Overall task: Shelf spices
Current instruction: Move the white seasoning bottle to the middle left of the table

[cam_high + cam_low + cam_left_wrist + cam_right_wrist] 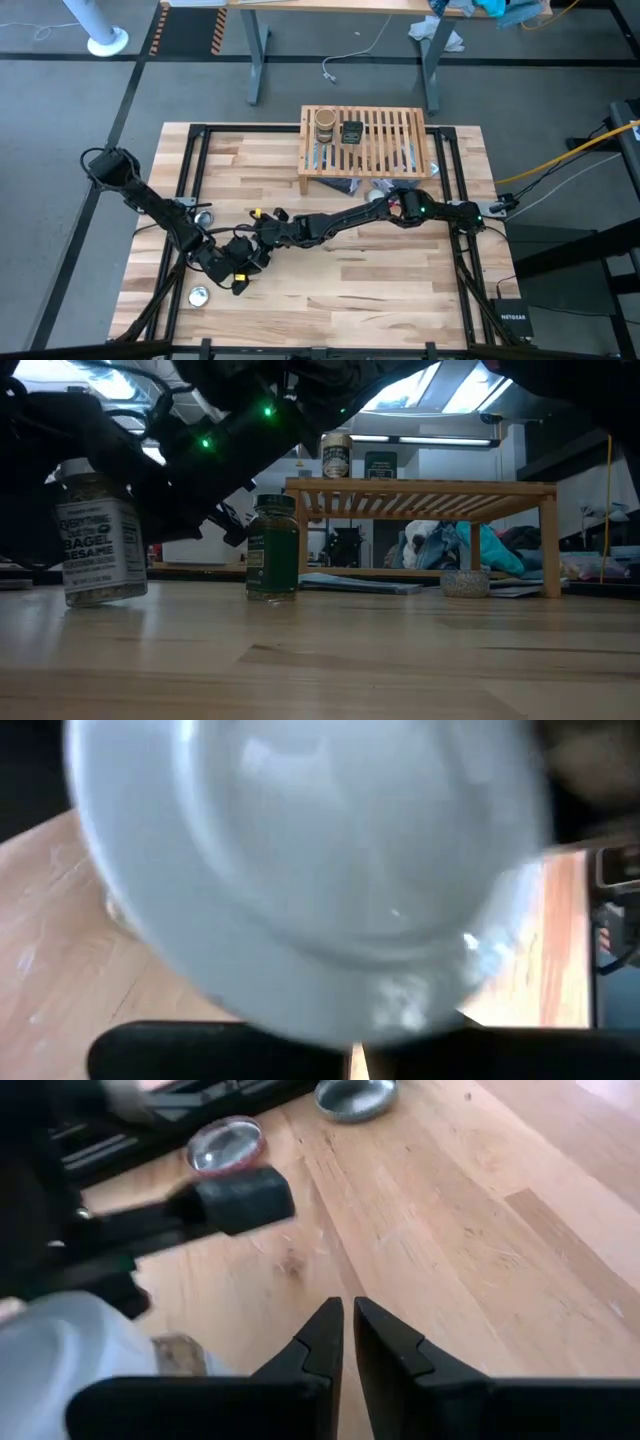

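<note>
Tabletop (400, 290): wooden slat shelf (385, 135) at far edge, tan-brown jar (324, 124) and dark tin (352, 131) on top. Left gripper (243, 262) shut beside white-capped sesame jar (98, 545), tilted, near front-left. Right gripper (347, 1330) just beside it, fingers nearly together, holding nothing. Green-lidded jar (272, 547) upright on table nearby.

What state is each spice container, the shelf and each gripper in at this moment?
white-capped jar: slightly tilted on the table, at the left gripper.
green-lidded jar: upright on the table, lid on.
tan jar: upright on the shelf.
dark tin: upright on the shelf, beside the tan jar.
shelf: standing, two containers on top.
left gripper: shut, by the white-capped jar.
right gripper: shut, empty.
</note>
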